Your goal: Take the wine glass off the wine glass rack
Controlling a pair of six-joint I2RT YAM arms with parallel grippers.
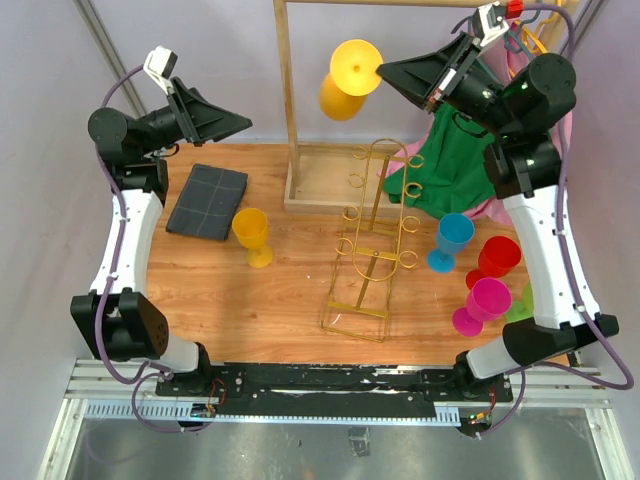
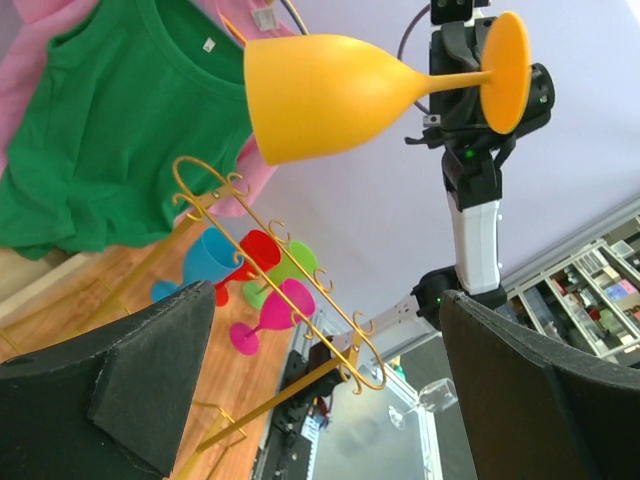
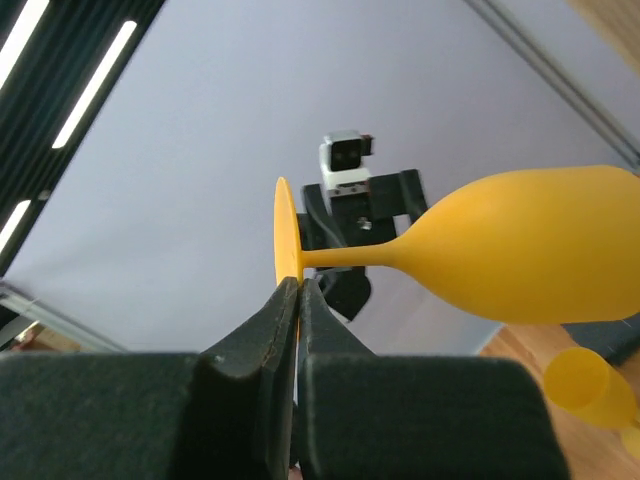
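Pale lilac walls (image 3: 200, 150) stood beyond the right gripper (image 3: 298, 295). Ceiling light strips (image 3: 90, 70) ran above-left of it. A wooden table (image 1: 280, 290) lay below.

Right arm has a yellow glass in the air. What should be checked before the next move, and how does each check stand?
1. Right gripper shut on the wine glass foot: ok.
2. Glass clear of the wine glass rack: ok.
3. Grip secure: cannot tell, only the foot's rim is pinched.
4. Glass upright: not ok, its stem lies horizontal.
5. Left gripper open and away from the glass: ok.
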